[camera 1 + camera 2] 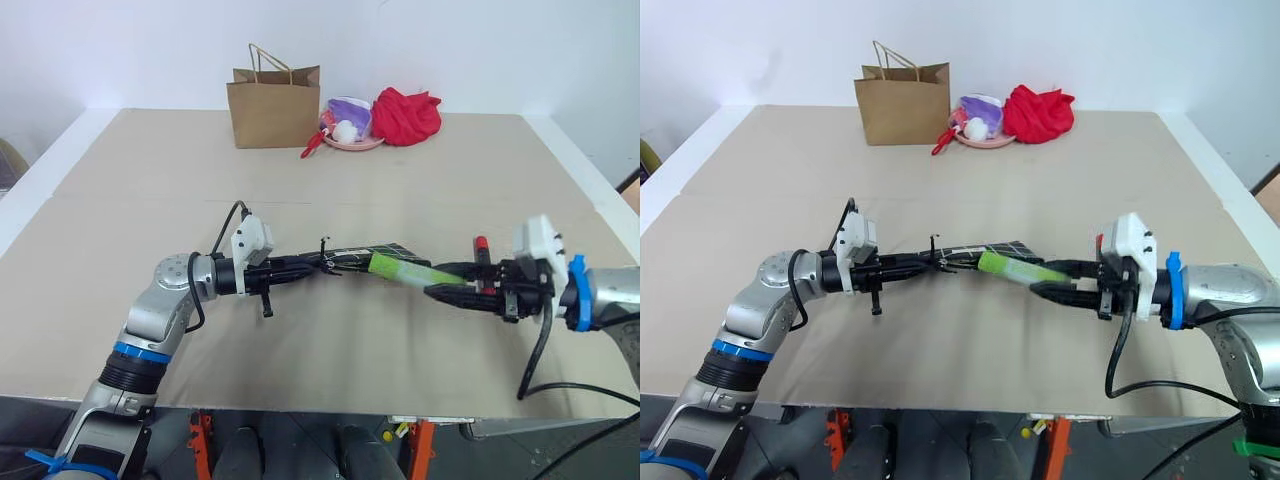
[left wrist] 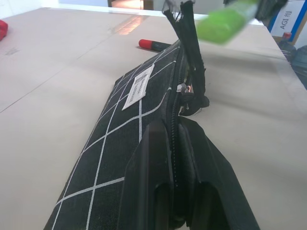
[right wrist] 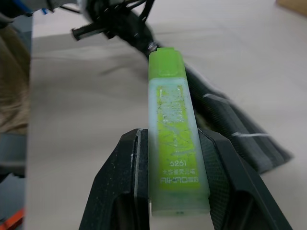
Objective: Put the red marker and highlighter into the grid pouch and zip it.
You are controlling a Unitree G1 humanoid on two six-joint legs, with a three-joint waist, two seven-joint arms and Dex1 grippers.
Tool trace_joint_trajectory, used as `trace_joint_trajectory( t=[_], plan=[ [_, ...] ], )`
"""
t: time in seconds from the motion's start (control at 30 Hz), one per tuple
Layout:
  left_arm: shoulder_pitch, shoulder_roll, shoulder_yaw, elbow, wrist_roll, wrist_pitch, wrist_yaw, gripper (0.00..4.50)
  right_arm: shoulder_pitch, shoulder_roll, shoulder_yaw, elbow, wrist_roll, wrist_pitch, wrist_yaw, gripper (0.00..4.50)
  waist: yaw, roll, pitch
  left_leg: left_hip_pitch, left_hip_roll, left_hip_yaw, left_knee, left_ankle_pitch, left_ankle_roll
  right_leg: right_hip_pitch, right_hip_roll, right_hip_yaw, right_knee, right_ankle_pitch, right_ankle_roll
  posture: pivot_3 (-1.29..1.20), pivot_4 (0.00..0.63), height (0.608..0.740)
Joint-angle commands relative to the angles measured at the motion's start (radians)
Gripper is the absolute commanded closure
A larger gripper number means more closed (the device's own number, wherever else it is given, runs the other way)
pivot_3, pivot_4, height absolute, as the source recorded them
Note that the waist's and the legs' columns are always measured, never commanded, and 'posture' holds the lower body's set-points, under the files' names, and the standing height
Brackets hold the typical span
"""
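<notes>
The grid pouch (image 1: 378, 251) is black with white grid lines and a white label. It is lifted at its zipper edge in the middle of the table, with its opening gaping. My left gripper (image 1: 325, 263) is shut on that edge, its fingers (image 2: 158, 158) clamped on the zipper seam. The light green highlighter (image 1: 400, 268) is pinched in my right gripper (image 1: 440, 280), and its free end hangs just above the pouch opening. In the right wrist view the highlighter (image 3: 172, 139) sits between the two pads. The red marker (image 1: 481, 243) lies on the table behind my right gripper.
A brown paper bag (image 1: 273, 105) stands at the back of the table. Next to it are a pink plate (image 1: 352, 143) of small items and a bunched red cloth (image 1: 405, 115). Bare beige tabletop (image 1: 330, 340) stretches from the pouch to the front edge.
</notes>
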Motion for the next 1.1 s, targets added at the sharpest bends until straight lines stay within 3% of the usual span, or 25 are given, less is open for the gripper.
trace_joint_trajectory(
  t=[0.03, 0.47, 0.87, 0.93, 1.0, 1.1],
  plan=[
    [-0.004, 0.002, 0.023, -0.038, -0.020, -0.007, -0.005, 4.50, -0.013, -0.007, -0.002, -0.011, -0.006, -0.008, -0.001, 3.39, -0.001, 0.000, 0.000, 0.000, 0.000, 0.000, 0.000, 0.000, 0.000, 0.000, 0.000, 0.000, 0.000, 0.000, 0.000, 0.00, 0.150, 0.740],
    [0.006, -0.010, 0.010, -0.074, -0.025, 0.004, 0.004, 4.50, -0.053, 0.003, 0.033, 0.062, -0.026, 0.025, -0.004, 3.39, 0.001, 0.000, 0.000, 0.000, 0.000, 0.000, 0.000, 0.000, 0.000, 0.000, 0.000, 0.000, 0.000, 0.000, 0.000, 0.00, 0.150, 0.740],
    [0.011, -0.028, -0.001, -0.086, -0.021, 0.005, 0.011, 4.50, -0.158, 0.017, 0.163, 0.072, -0.052, 0.183, -0.053, 3.39, 0.000, 0.000, 0.000, 0.000, 0.000, 0.000, 0.000, 0.000, 0.000, 0.000, 0.000, 0.000, 0.000, 0.000, 0.000, 0.00, 0.150, 0.740],
    [0.009, -0.038, -0.004, -0.087, -0.021, 0.006, 0.016, 4.50, -0.198, 0.061, 0.182, 0.062, -0.047, 0.197, -0.085, 2.31, 0.000, 0.000, 0.000, 0.000, 0.000, 0.000, 0.000, 0.000, 0.000, 0.000, 0.000, 0.000, 0.000, 0.000, 0.000, 0.00, 0.150, 0.740],
    [0.010, -0.044, -0.006, -0.092, -0.020, 0.007, 0.020, 4.50, -0.218, 0.082, 0.186, 0.053, -0.043, 0.193, -0.088, 1.52, 0.000, 0.000, 0.000, 0.000, 0.000, 0.000, 0.000, 0.000, 0.000, 0.000, 0.000, 0.000, 0.000, 0.000, 0.000, 0.00, 0.150, 0.740],
    [0.017, -0.043, -0.003, -0.101, -0.023, 0.013, 0.023, 4.50, -0.186, 0.045, 0.148, 0.054, -0.034, 0.165, -0.023, 0.09, 0.005, 0.000, 0.000, -0.001, 0.000, 0.000, 0.000, 0.000, 0.000, 0.000, 0.000, 0.000, 0.000, 0.000, 0.001, 0.00, 0.150, 0.740]
  ],
)
